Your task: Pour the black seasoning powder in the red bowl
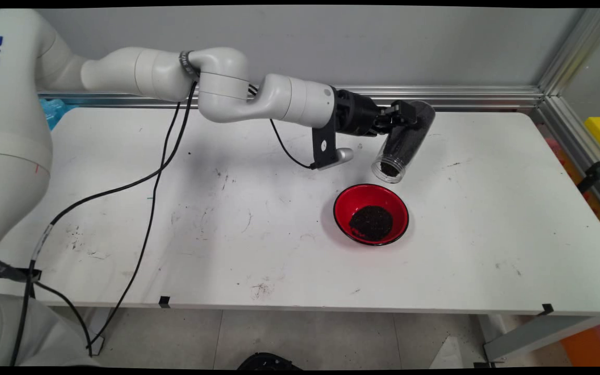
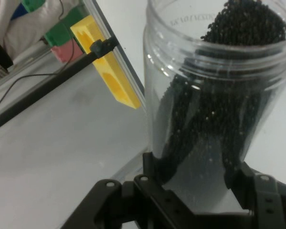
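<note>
The black two-finger gripper (image 1: 403, 115) is seen right of centre in the upper part of the main view, its fingers (image 2: 152, 164) clamped on either side of a clear plastic jar (image 1: 403, 141). The jar is held off the table and tilted, with its open mouth pointed down and toward the lower left of the frame. Small black granules (image 2: 248, 21) are seen inside the jar, piled toward the mouth and clinging to the wall in the hand view. Just below the jar's mouth in the main view, a red bowl (image 1: 344, 207) with a dark rim is set on the white table (image 1: 227, 219); a heap of the same black grains (image 1: 371, 222) lies in its bottom. A yellow block (image 2: 107, 71) is seen in the upper left of the hand view, past an aluminium frame rail (image 1: 555, 62)
</note>
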{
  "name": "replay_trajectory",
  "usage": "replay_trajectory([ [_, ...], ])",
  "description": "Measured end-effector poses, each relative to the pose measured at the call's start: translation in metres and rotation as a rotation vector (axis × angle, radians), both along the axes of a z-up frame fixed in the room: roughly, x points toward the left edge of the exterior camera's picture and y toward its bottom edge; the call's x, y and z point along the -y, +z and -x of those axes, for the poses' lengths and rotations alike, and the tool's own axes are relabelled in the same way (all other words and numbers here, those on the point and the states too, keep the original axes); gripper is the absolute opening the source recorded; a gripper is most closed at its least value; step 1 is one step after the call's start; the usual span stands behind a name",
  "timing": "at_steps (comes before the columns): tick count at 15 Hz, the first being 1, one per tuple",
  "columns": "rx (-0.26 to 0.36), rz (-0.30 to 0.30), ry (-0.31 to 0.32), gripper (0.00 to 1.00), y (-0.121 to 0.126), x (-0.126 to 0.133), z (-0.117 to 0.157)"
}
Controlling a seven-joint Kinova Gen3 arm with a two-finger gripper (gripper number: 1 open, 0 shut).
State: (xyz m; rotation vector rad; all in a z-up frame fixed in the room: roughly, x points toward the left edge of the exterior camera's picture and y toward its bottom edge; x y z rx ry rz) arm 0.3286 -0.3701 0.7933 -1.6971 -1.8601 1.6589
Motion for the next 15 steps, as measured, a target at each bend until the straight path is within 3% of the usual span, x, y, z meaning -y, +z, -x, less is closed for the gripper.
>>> replay_trajectory([
  [15, 0.022, 0.094, -0.059, 0.00, 0.0017, 0.0016, 0.0001],
])
